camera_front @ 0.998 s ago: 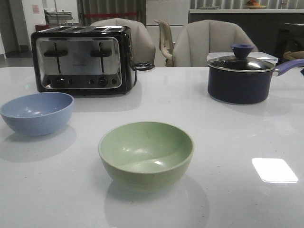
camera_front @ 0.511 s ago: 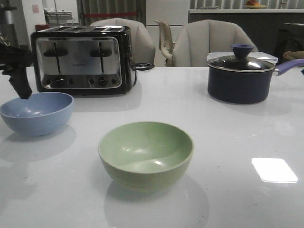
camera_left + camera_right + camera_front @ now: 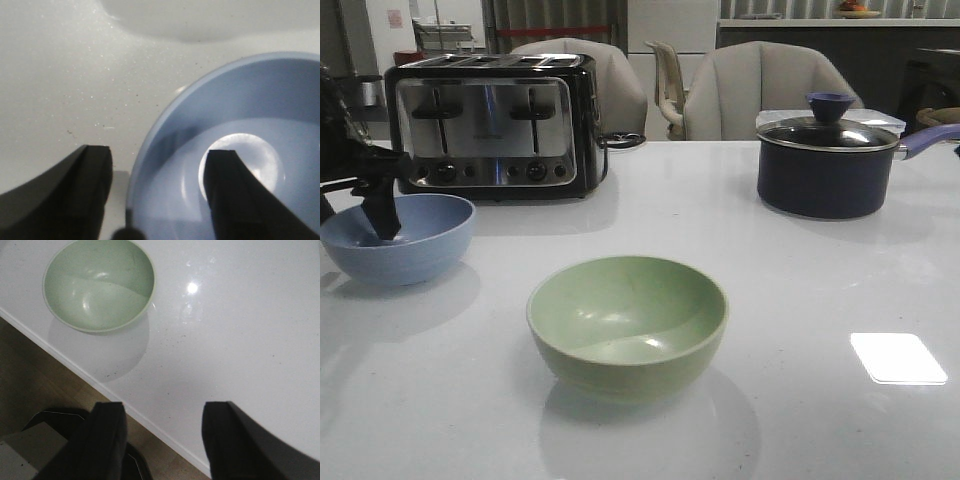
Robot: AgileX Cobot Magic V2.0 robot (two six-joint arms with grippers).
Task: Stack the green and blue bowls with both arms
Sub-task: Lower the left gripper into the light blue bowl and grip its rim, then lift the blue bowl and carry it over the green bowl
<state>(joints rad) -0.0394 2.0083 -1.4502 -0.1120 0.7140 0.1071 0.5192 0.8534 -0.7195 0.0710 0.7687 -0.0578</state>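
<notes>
The dusty blue bowl [image 3: 405, 245] rests at the table's left side and the sage green bowl [image 3: 627, 325] near the front middle. My left gripper [image 3: 358, 222] is open and straddles the blue bowl's rim [image 3: 150, 150]: one of its fingers [image 3: 240, 200] is inside the bowl, the other [image 3: 75, 190] outside over the table. In the right wrist view my right gripper [image 3: 162, 440] is open and empty, hanging above the table's front edge, well apart from the green bowl [image 3: 99, 285]. The front view does not show the right arm.
A chrome and black toaster [image 3: 492, 125] stands behind the blue bowl. At the back right is a dark navy pot [image 3: 825, 175] with a glass lid. Chairs [image 3: 760, 90] line the far side. The table's front edge [image 3: 70, 362] drops to a brown floor.
The left arm came in from the left and lowered. One finger, above the blue bowl's rim half a second ago, now reaches down inside it. Both bowls have stayed put.
</notes>
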